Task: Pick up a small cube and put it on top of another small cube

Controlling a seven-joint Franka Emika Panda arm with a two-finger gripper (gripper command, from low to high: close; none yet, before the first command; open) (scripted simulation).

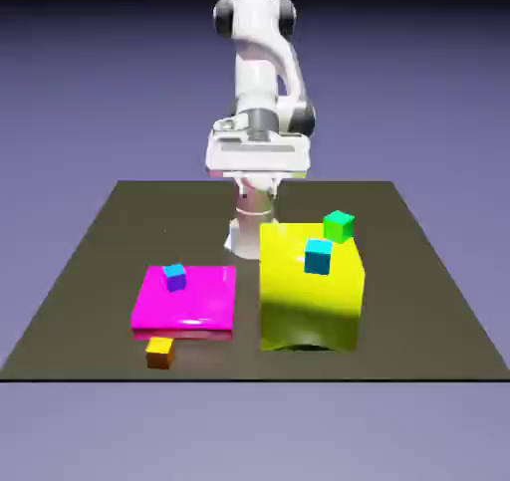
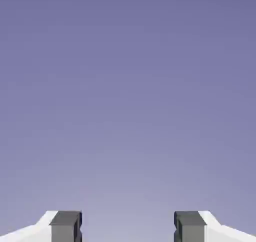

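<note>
The small orange cube sits on the dark table near the front edge, just in front of the magenta slab. The small green cube shows at the far right corner of the big yellow block; whether it rests on the block's top or just behind it I cannot tell. My gripper hangs high at the back of the table, far from both cubes. In the hand view the gripper is open, its grey fingertips wide apart with only the backdrop between them.
A flat magenta slab lies at the exterior view's left, with a purple cube with a cyan top on it. A cyan cube stands on top of the yellow block. The table is dark.
</note>
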